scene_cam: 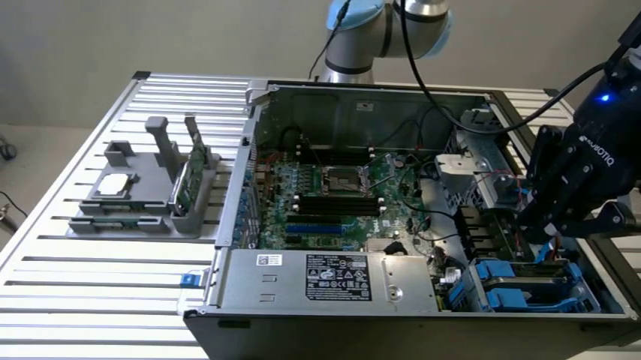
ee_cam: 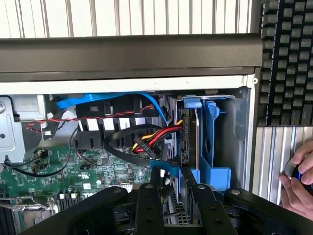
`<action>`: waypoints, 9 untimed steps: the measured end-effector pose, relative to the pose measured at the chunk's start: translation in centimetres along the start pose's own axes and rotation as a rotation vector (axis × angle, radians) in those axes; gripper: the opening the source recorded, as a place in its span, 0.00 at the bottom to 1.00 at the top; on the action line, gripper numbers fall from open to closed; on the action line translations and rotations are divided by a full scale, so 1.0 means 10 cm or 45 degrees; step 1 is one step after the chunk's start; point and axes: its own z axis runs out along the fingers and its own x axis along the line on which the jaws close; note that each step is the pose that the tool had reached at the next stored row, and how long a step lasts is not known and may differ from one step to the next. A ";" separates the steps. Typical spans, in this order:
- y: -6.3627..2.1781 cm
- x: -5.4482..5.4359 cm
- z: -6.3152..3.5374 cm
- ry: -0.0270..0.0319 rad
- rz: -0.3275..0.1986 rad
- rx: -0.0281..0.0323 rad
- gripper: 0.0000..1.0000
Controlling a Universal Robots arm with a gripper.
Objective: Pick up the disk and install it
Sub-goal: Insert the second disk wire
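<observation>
- The disk [ee_cam: 190,137] stands on edge in its blue carrier [ee_cam: 211,147], inside the drive bay at the lower right corner of the computer case [scene_cam: 300,289] in the exterior view. It looks well into the bay, but whether it is fully seated cannot be told.
- The gripper [ee_cam: 174,188] hangs just over the disk's near edge. Its fingers [ee_cam: 149,200] stand about half apart, with nothing visibly clamped between them.
- Likeliest trouble, in my judgement, is the cables. The red, yellow and black power lead [ee_cam: 156,139] and a flat blue cable [ee_cam: 168,171] lie just beside the disk, and the blue one runs close under the fingers. A sideways drift could hook or pinch either.
- A tilted push could jam the carrier against the bay's rails.
- Room is tight: the case's side wall [ee_cam: 247,142] sits just beyond the carrier, and the cables crowd the opposite side. Straight along the disk's own line is the only free path.
- A person's hand [ee_cam: 298,181] rests on the table [scene_cam: 100,300] just outside that wall, apart from the gripper.
</observation>
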 end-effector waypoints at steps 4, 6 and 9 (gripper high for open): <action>0.005 0.00 0.012 -0.0012 0.000 0.0000 0.29; 0.006 0.00 0.014 -0.0015 0.000 -0.0001 0.22; 0.007 0.00 0.016 -0.0014 0.000 -0.0001 0.16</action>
